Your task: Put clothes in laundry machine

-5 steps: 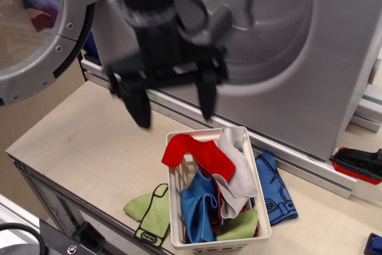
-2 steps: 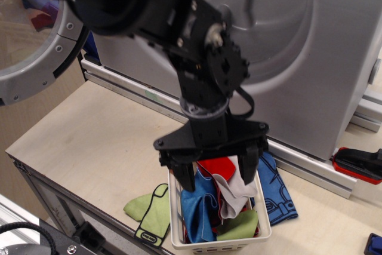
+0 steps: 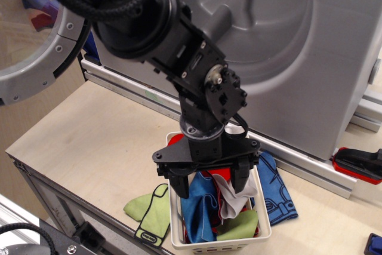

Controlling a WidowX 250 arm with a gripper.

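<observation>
Several clothes (image 3: 206, 204) under my gripper (image 3: 210, 182), jaws spread in basket (image 3: 179, 234); risk: grabbing bundle, dragging basket.

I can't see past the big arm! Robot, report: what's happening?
Gripper down in white basket, jaws open astride the red cloth. Nothing gripped yet. Washer door open.

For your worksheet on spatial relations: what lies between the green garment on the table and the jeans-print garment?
The white basket holding blue, grey and red clothes, in the only view.
</observation>
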